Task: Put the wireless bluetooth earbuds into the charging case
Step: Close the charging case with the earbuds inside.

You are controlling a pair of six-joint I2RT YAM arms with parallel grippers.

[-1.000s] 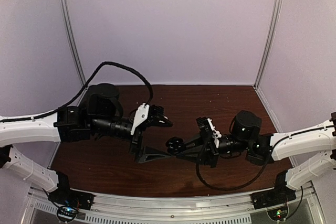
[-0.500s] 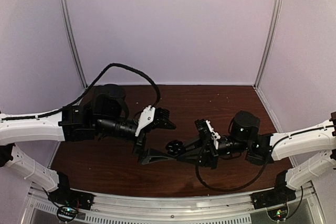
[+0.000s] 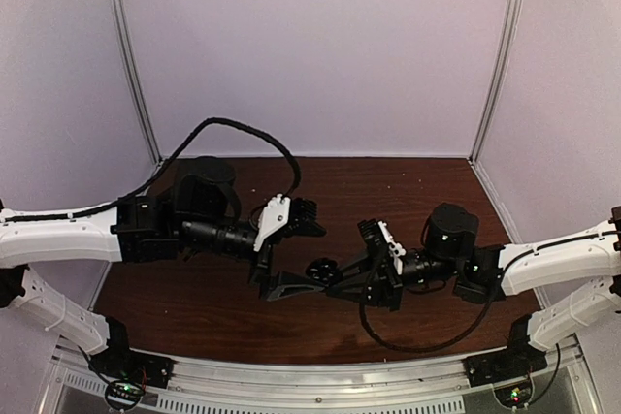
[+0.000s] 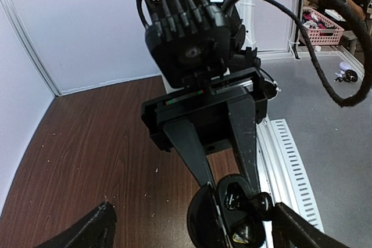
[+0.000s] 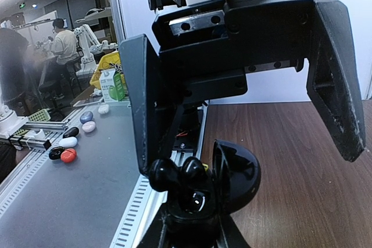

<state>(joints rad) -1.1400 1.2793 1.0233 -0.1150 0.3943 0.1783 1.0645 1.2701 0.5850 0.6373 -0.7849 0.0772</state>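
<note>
right jaws clamp the open black charging case (image 5: 235, 172) above the middle of the worktop (image 5: 290, 201), black earbuds (image 5: 164, 172) perched at its mouth (not fully seated, i'd judge). left jaws gape wide around it: nudge each bud squarely down, gently.

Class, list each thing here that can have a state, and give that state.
charging case: lid open, gripped from the right
earbuds: two black, sitting in the case; whether fully seated cannot be told
left gripper: open wide
right gripper: shut on the charging case
</note>
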